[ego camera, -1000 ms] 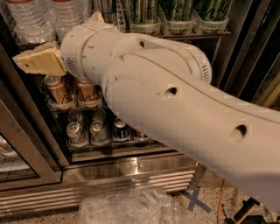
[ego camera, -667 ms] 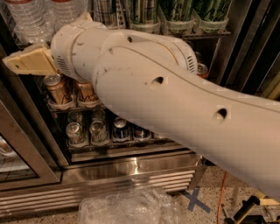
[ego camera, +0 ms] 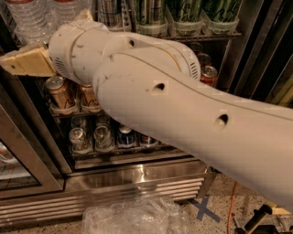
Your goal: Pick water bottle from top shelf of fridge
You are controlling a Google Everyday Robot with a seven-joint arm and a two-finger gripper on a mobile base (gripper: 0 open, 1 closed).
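Observation:
Two clear ribbed water bottles (ego camera: 25, 20) stand at the top left on the top shelf (ego camera: 206, 35), a wire rack that also carries tall green-and-silver cans (ego camera: 183, 11) in clear trays. A red label edge shows at the very top of the picture. My cream-coloured gripper (ego camera: 18, 64) reaches in from the right at the left edge, just below the bottles' lower parts and in front of the rack. My big white arm (ego camera: 183, 109) crosses the picture and hides much of the fridge (ego camera: 137, 171).
Gold cans (ego camera: 57, 91) and a red can (ego camera: 209, 75) stand on the rack below, more cans (ego camera: 105, 137) on the lowest rack. The dark-framed glass door (ego camera: 27, 155) is at the left. Crumpled clear plastic (ego camera: 132, 217) and a blue tape cross (ego camera: 203, 208) lie on the floor.
My gripper has moved to the left, toward the picture's edge, staying at about the same height. The arm now covers less of the fridge's right side.

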